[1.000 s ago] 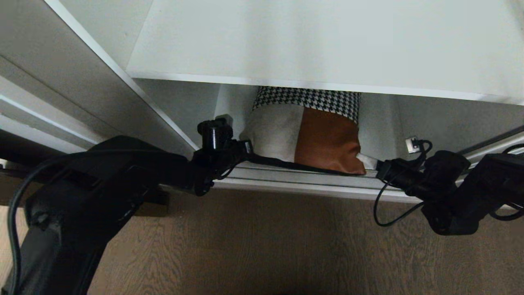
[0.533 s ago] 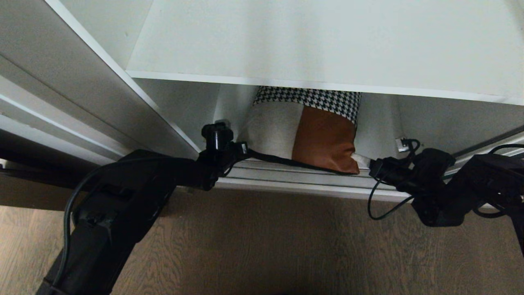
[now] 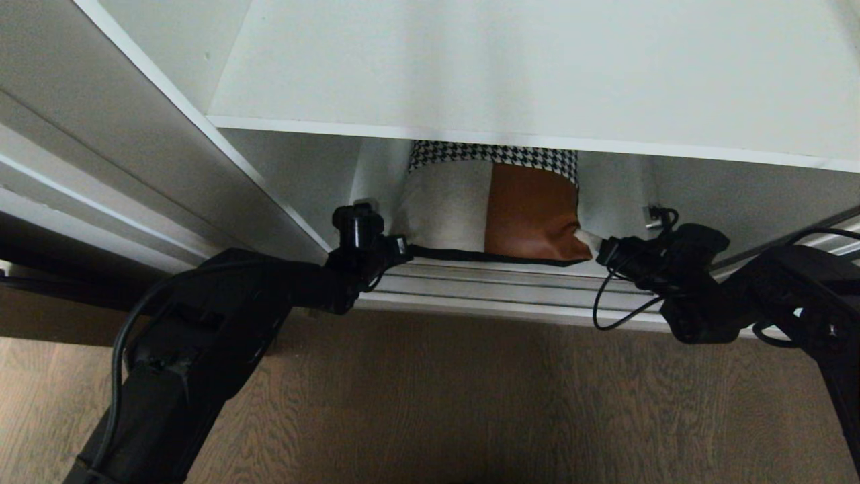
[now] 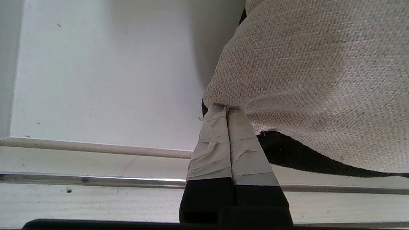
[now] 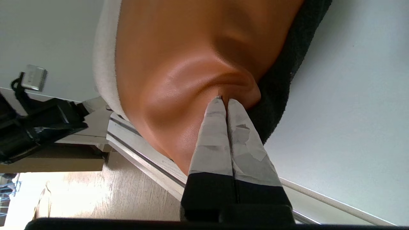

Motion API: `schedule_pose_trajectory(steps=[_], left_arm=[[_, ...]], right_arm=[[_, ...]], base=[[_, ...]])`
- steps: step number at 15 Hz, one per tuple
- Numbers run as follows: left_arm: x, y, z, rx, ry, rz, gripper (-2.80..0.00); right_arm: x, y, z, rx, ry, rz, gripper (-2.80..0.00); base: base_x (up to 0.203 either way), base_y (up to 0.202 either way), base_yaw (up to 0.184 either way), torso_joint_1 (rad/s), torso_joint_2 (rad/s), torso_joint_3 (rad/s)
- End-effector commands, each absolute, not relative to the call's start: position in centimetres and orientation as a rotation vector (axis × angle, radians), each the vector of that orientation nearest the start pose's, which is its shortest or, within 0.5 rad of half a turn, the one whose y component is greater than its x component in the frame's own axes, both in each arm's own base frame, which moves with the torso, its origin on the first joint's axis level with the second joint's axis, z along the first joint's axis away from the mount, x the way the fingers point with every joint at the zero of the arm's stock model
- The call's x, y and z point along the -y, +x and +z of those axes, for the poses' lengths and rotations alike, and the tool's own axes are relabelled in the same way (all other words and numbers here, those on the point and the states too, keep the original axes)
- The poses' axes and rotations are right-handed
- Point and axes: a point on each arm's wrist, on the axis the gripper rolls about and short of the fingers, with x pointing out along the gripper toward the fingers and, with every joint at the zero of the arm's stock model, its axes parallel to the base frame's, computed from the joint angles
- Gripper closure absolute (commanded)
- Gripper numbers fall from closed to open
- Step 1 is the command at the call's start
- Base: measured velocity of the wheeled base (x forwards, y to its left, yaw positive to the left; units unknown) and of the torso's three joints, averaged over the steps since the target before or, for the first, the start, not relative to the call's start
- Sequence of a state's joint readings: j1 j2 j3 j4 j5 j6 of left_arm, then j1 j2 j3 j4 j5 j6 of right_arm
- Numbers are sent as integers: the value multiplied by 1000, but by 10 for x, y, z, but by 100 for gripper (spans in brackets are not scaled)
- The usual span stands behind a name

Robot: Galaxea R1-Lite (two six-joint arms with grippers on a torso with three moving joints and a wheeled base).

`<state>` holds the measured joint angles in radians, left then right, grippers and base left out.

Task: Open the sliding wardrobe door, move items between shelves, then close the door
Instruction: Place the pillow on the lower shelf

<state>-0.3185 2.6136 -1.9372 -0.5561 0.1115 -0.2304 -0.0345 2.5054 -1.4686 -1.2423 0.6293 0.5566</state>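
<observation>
Currently: cushion (image 3: 494, 208) on lower shelf (image 3: 625, 202), under upper shelf (image 3: 537, 67) | L gripper (image 3: 403, 243) clamped on beige corner at 9 o'clock; R gripper (image 3: 591, 240) clamped on leather corner at 3 | Do: push cushion in onto lower shelf, then let go | Vs 1 s ago: cushion deeper in, less houndstooth visible.

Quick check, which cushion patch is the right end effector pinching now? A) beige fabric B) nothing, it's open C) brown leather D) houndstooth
C: the right end effector is shut on a fold at the corner of the cushion's brown leather patch, while the left end effector is shut on the beige corner.
</observation>
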Motion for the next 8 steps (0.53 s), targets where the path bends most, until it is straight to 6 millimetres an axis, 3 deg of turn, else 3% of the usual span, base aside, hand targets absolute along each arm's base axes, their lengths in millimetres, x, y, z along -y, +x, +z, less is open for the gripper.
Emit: schedule_pose_trajectory(steps=[1,8], left_arm=[[168,517,94,-129,-207,-192,0],[168,515,103,-113,-210,-196,0]], right_arm=[[3,491,86,26,473,632,0],[4,485,89,-3,485,623,0]], base=[[0,0,0,0,0,0],[0,0,0,0,0,0]])
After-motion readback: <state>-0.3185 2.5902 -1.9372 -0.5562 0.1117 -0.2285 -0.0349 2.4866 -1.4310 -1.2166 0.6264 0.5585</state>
